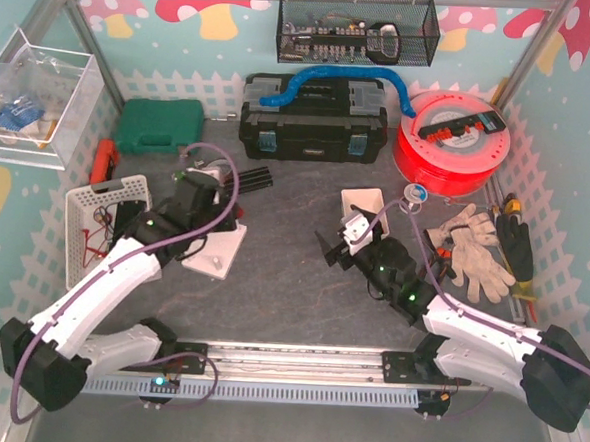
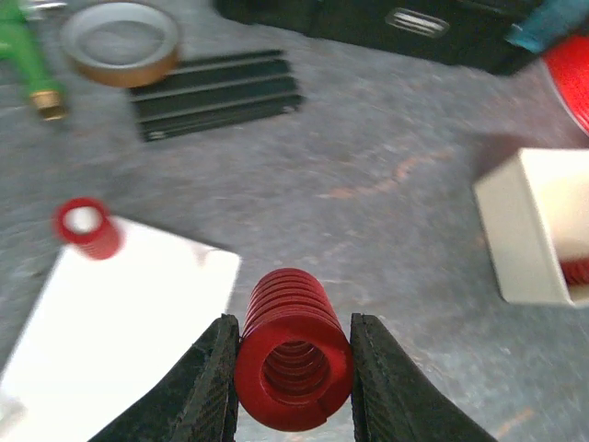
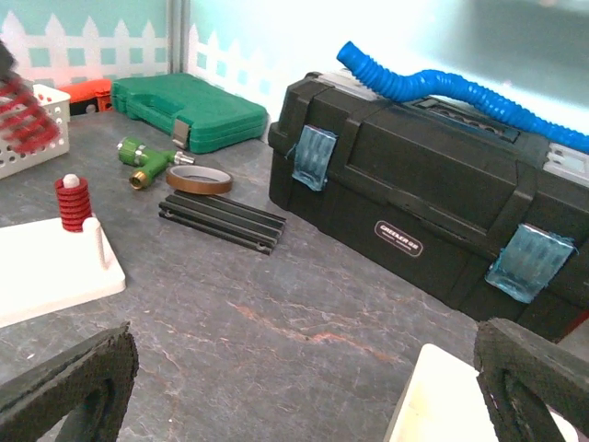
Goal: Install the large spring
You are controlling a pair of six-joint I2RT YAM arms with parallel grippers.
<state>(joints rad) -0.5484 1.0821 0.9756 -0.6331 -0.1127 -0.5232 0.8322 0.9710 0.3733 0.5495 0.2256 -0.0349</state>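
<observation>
The large spring (image 2: 294, 354), a thick red coil, lies end-on between the black fingers of my left gripper (image 2: 294, 368), which is shut on it above the table just right of the white base plate (image 2: 110, 322). On that plate a small red spring (image 3: 72, 204) sits on one peg, with a bare white peg (image 3: 92, 241) beside it. In the right wrist view the held spring shows blurred at the far left (image 3: 23, 115). My right gripper (image 3: 304, 387) stands wide open over bare table, with nothing between its fingers (image 3: 74, 387). From above, it (image 1: 335, 249) is near a white box (image 1: 364, 207).
A black toolbox (image 1: 314, 122) with a blue hose spans the back, a green case (image 1: 159, 125) to its left. A tape roll (image 2: 120, 41) and a black extrusion (image 2: 216, 92) lie ahead of the plate. A white basket (image 1: 100, 219) stands left; gloves (image 1: 473, 252) and a red spool (image 1: 450, 140) are on the right.
</observation>
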